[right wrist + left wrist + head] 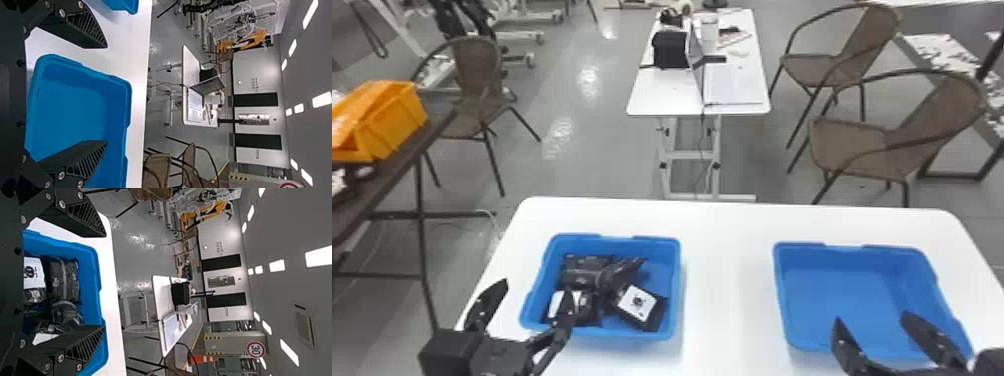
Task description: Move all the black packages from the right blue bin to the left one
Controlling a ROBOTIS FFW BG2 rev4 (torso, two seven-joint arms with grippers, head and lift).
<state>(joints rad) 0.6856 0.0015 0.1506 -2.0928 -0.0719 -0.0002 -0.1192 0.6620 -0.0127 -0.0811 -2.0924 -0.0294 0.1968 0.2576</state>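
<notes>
- Head view: your left gripper (536,289) is spread wide with nothing between its fingers, one finger over the near edge of the left bin (674,295), the other outside it. That spacing probably leaves room to let go without dragging a package.
- Your right gripper (872,317) is also released, over the near part of the right bin (832,300), where there is nothing to pick up.
- The black packages (587,277) lie in the left bin, jumbled and overlapping, likely dropped in rather than set down neatly. The right bin's floor is bare, so the move looks finished. Both bins sit apart on the white table (727,275).
- Left wrist view: its fingers stand apart on either side of the bin, and you get a closer look at the packages' creased black wrapping and a white label (34,272). It also adds a traffic cone (203,359) and a round sign (256,349) in the room behind.
- Right wrist view: here, too, the fingers are parted and ungripping. You see more of the right bin's inside, plus a corner of the left bin beyond, a useful check on the gap between them.
</notes>
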